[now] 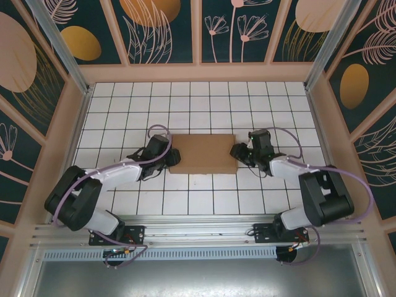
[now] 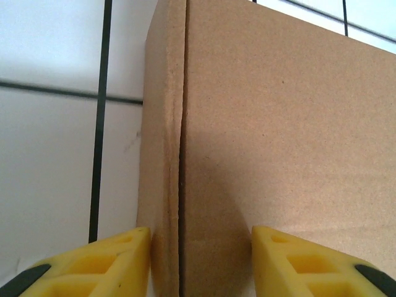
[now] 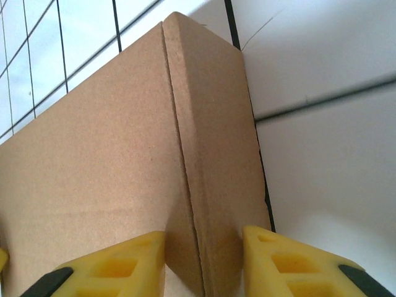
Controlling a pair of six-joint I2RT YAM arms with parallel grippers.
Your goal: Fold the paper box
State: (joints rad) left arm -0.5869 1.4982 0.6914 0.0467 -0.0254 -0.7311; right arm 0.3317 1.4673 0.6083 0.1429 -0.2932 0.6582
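The paper box (image 1: 203, 153) lies as a low, closed brown cardboard rectangle in the middle of the white tiled table. My left gripper (image 1: 175, 158) is at its left end. In the left wrist view the box (image 2: 278, 124) runs away from the yellow fingers (image 2: 124, 260), which stand apart astride its edge seam, so the left gripper (image 2: 201, 247) is open. My right gripper (image 1: 237, 151) is at the box's right end. In the right wrist view the right gripper (image 3: 204, 247) is partly shut, and its fingers straddle the corner edge of the box (image 3: 105, 136).
The tiled table (image 1: 204, 105) extends behind and in front of the box. Pink-framed patterned walls (image 1: 68, 124) close in the left, right and back. A metal rail (image 1: 198, 230) runs along the near edge by the arm bases.
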